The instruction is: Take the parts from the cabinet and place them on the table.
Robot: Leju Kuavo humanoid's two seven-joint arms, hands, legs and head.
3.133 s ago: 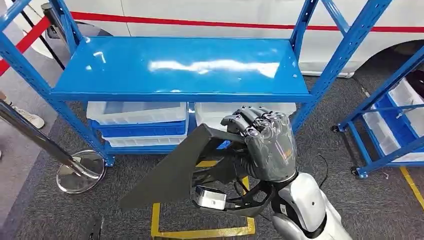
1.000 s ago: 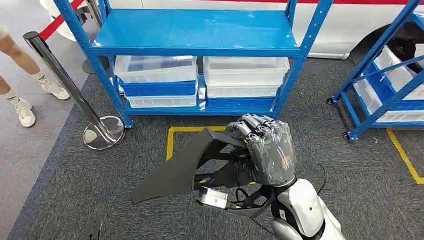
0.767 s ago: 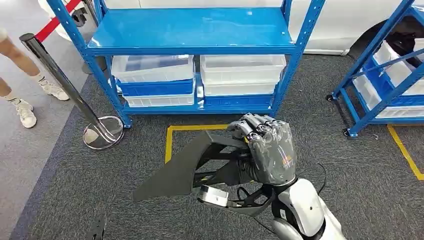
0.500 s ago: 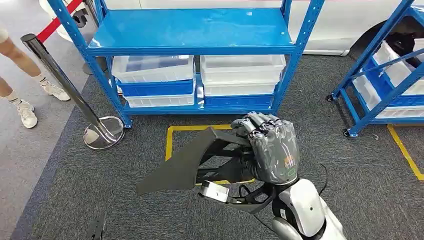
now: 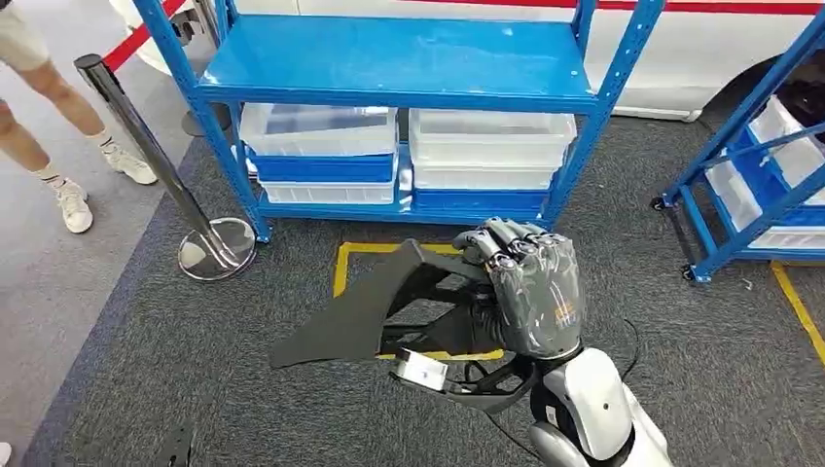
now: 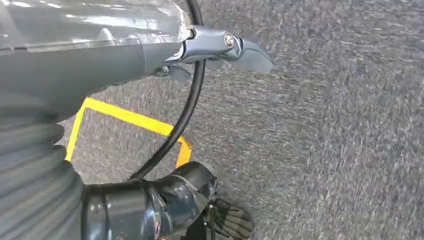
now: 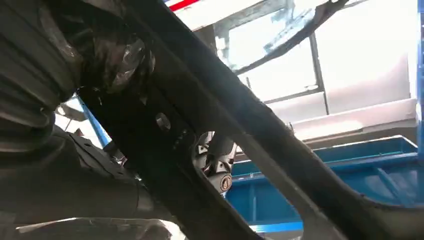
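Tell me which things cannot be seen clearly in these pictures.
- Head view: the right hand covers where its fingers grip the black part.
- Head view: the clear bins are too hazy to show contents.
- Left wrist view: the left hand is cut off by the picture edge.

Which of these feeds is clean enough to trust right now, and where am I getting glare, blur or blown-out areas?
Head view: sharp and evenly lit, with mild glare on the blue shelf top; right hand and black part read clearly. Left wrist view: carpet streaked with blur. Right wrist view: the part is a dark close-up silhouette against a blown-out white background.
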